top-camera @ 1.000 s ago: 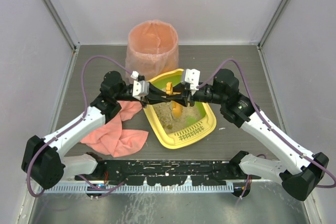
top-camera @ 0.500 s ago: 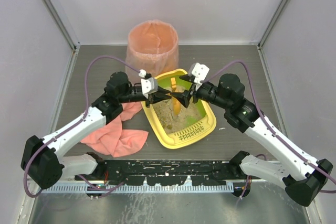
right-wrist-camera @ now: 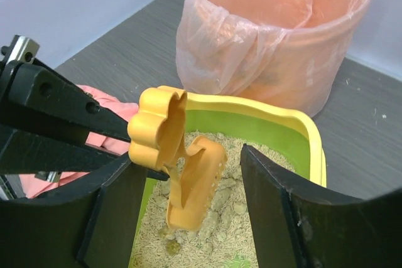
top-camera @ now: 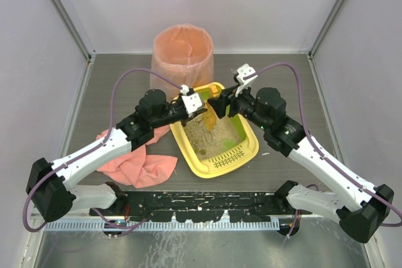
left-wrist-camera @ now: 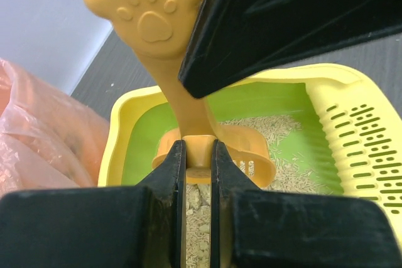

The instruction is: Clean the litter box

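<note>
The litter box (top-camera: 215, 166) is a yellow tray with a lime-green inside and beige litter, lying mid-table with its slotted grate toward me. My left gripper (top-camera: 200, 112) is shut on the neck of an orange scoop (top-camera: 211, 121). In the left wrist view the gripper (left-wrist-camera: 198, 149) pinches the scoop (left-wrist-camera: 182, 101) just above its bowl, paw-print handle up. The scoop (right-wrist-camera: 195, 186) hangs bowl-down, its tip in the air above the litter. My right gripper (top-camera: 218, 106) stands open; its fingers (right-wrist-camera: 264, 192) flank the scoop without touching it. The tray rim (right-wrist-camera: 295, 123) lies behind.
A tall round bin (top-camera: 182, 51) with a pink liner stands just behind the tray, close to both grippers, and shows as the bin (right-wrist-camera: 276, 36) in the right wrist view. A pink cloth (top-camera: 135, 164) lies crumpled left of the tray. Walls enclose the table on three sides.
Both grippers held the scoop a second ago. The right gripper has opened, let go and drawn back toward the far right. The left gripper has moved toward the far side, keeping the scoop.
</note>
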Controlling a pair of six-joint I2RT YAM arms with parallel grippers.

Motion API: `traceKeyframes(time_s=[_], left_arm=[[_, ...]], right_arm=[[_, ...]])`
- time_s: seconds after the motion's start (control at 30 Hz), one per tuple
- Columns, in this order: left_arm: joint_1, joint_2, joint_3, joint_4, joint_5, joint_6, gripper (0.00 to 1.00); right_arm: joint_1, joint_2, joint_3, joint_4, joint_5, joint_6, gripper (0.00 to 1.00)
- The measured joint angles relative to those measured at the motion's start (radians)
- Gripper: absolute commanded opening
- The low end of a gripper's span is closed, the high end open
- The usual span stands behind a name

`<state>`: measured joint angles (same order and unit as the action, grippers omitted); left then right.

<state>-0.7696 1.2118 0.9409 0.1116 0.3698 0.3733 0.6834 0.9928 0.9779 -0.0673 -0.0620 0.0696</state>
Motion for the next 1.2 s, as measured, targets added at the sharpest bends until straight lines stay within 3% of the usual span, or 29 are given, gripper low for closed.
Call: traceKeyframes(time_s=[0.33,0.53,1.2], left_arm=[[-0.049,0.063,0.047,-0.087,-0.115,0.037,0.00],[-0.050,0.063,0.051,-0.093,-0.137,0.038,0.00],[-0.056,0.099,0.058,-0.116,-0.165,0.064,0.00]], right_arm=[[0.000,0.056,0.000,0.008,0.048,0.072,0.65],[0.000,0.058,0.002,0.005,0.089,0.101,0.50],[0.011,0.199,0.112,-0.126,0.114,0.225,0.52]])
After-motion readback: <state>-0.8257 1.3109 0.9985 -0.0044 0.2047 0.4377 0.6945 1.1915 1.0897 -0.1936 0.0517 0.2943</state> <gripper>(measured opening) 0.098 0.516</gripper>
